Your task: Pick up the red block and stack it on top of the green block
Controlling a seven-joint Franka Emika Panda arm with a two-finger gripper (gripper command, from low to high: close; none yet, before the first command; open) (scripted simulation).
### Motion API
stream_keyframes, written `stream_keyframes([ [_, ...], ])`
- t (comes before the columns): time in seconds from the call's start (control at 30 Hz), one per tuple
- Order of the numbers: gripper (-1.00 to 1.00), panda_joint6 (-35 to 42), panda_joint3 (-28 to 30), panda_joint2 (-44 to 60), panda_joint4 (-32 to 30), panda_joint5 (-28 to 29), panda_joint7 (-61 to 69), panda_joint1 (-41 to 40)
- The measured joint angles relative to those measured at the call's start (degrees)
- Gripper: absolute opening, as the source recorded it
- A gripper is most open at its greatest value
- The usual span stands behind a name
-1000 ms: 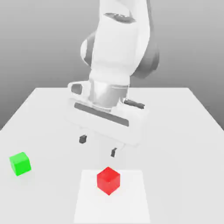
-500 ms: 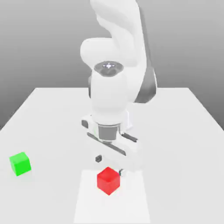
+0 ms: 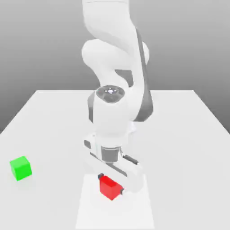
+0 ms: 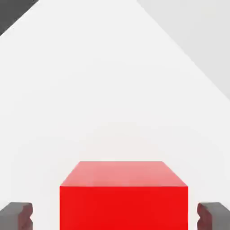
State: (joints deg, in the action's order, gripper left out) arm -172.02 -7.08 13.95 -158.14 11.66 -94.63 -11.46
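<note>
The red block [image 3: 109,187] sits on a pale square patch [image 3: 134,211] near the table's front. My gripper [image 3: 111,183] is lowered over it, with one dark finger on each side of the cube. In the hand view the red block [image 4: 123,197] lies between the two fingers [image 4: 15,215], and a thin gap of table shows on each side, so the jaws stand open around it. The green block [image 3: 20,168] rests on the table at the exterior view's left, well apart from the gripper.
The white table [image 3: 179,134] stretches wide around the arm. The arm's white body stands over the middle, behind the red block. Bare table lies between the red block and the green block.
The gripper has come down from above the table until its fingers flank the red block. Both blocks stay where they were.
</note>
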Motion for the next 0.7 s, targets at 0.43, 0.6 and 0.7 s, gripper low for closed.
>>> stream_keyframes([
  [0.43,-1.0,5.36,-5.24,-6.65,-0.09,-6.89,4.73,-3.45],
  [0.6,-1.0,8.48,-6.56,-10.37,-0.6,-9.99,7.0,-3.97],
  [0.7,-1.0,9.97,-6.78,-12.17,-1.12,-11.11,7.91,-3.93],
])
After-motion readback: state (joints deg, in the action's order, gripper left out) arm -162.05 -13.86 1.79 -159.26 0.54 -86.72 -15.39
